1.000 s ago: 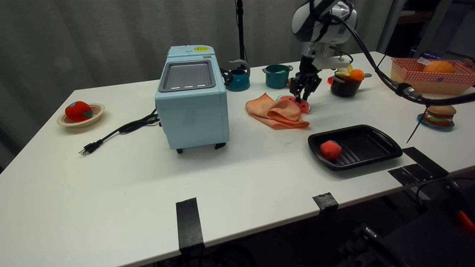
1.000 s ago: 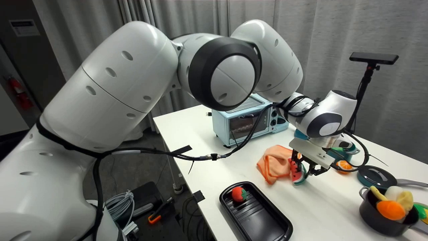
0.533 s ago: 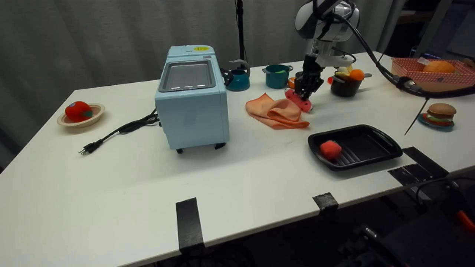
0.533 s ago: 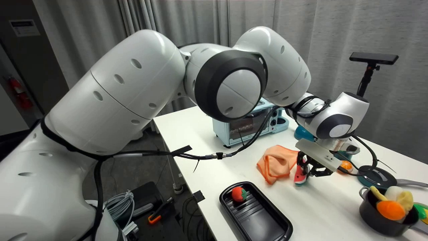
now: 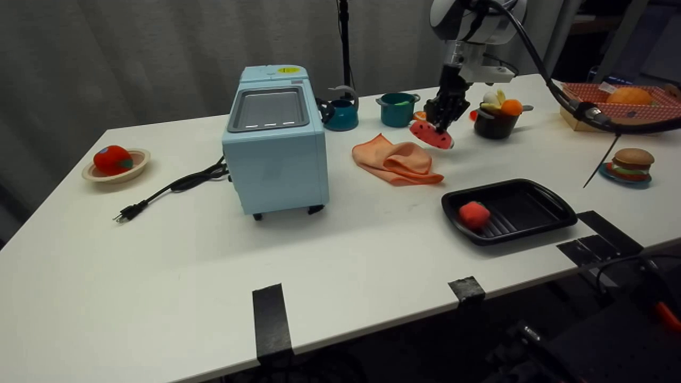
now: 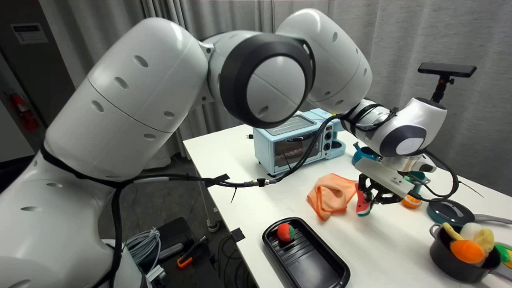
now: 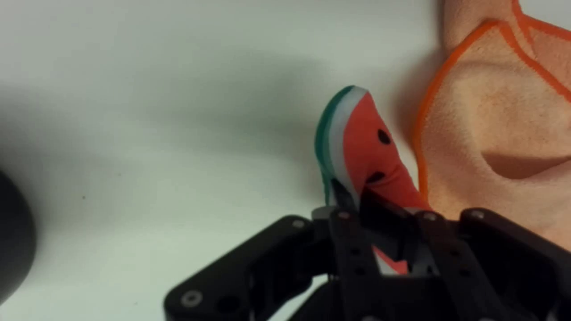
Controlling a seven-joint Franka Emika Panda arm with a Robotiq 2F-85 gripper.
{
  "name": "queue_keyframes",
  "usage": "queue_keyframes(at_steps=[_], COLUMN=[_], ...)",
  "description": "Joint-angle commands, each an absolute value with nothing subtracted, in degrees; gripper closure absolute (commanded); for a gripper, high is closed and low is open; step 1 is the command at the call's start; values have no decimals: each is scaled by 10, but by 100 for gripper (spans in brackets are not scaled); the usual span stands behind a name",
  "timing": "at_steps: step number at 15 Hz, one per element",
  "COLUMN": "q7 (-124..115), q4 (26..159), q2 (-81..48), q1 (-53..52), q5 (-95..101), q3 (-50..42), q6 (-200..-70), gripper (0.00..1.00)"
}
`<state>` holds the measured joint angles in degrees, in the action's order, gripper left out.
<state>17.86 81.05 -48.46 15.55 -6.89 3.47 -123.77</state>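
In the wrist view, the gripper [image 7: 359,198] pinches a toy watermelon slice [image 7: 370,142] right of centre, beside an orange-edged peach cloth [image 7: 508,107] at the right. In an exterior view, a black ridged pan [image 6: 318,264] with a toy strawberry [image 6: 285,232] inside lies at bottom centre.

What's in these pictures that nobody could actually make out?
Watermelon slice: wrist view, middle hidden by the gripper.
Dark round shape: wrist view, cut off by the left edge; unidentifiable.
Sign: an exterior view, wording too small to read.
Toaster oven: an exterior view, contents unclear behind its dark door glass.
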Motion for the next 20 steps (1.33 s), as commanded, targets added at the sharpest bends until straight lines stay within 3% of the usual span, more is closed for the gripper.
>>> queue_keyframes(at_steps=[1, 10, 20], q7=[203, 216, 186], q4=[947, 1207, 1390], q2=[-365, -173, -114], q1=[158, 136, 116], q5=[-80, -57, 37], q3=[36, 11, -43], q6=[-1256, -1340, -1487], gripper=[98, 98, 98])
